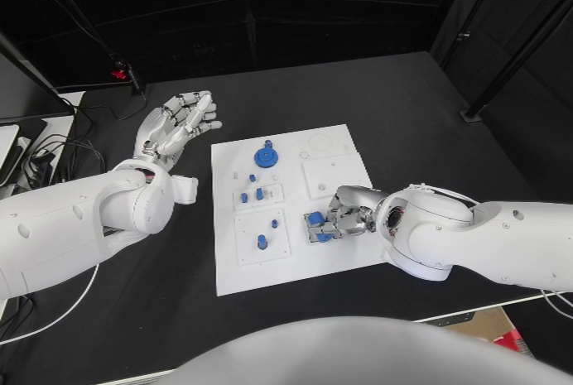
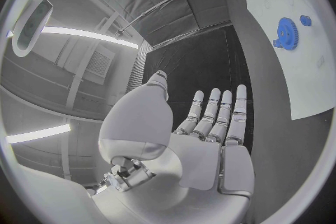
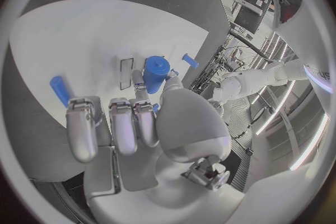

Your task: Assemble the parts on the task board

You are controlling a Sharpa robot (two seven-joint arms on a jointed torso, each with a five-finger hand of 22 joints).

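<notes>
The robot's right arm (image 1: 478, 236) reaches in over the near right part of the black worktop (image 1: 358, 87), its right hand (image 1: 340, 219) curled down on the task board (image 1: 233, 277) with fingertips (image 3: 143, 89) closing on a blue cylindrical part (image 3: 155, 73) at the board's right side; whether it is truly gripped cannot be told. The left hand (image 1: 179, 120) hovers with its fingers apart and holding nothing, off the board's far left corner. A blue gear (image 1: 265, 159) lies near the board's far edge, smaller blue parts (image 1: 253, 193) standing mid-board
</notes>
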